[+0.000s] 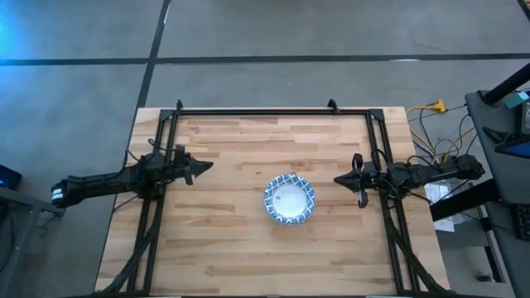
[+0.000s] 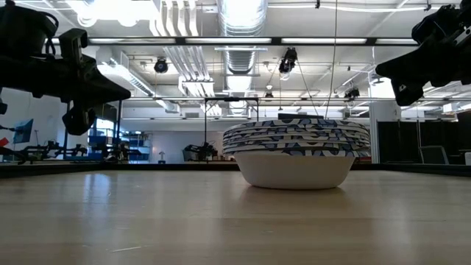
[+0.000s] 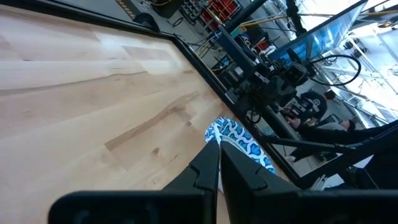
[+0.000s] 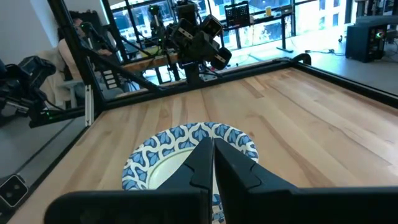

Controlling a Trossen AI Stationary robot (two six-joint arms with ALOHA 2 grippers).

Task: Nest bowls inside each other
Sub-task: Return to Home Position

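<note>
Two grippers, neither holding anything. Far left: left gripper [image 1: 205, 166] hangs over the light wooden plank table [image 1: 224, 248] near its left side, well apart from the work. Its fingers [image 3: 202, 174] are pressed together, nothing between them.

Centre, a bit right of middle: single nested stack of small round white bowls with blue-and-white patterned scalloped rims [image 1: 290, 199], upright on the wood. Low view shows several rims layered tight over one white base; exact count not readable. No loose bowls visible on the table, so nesting looks complete.

Right of that: right gripper [image 1: 338, 179] sits near the stack, not touching it, tips aimed at it. Its fingers [image 4: 233, 171] are closed together too, empty.

Handling, my guess: bowls look thin-walled and light, probably paper, so a rim will flex or crush under a hard pinch. Nested, the stack should be stiffer than one bowl. If it needs moving, pinch the rim with one finger inside and one outside, at low force. It may slide on the smooth wood if nudged.
</note>
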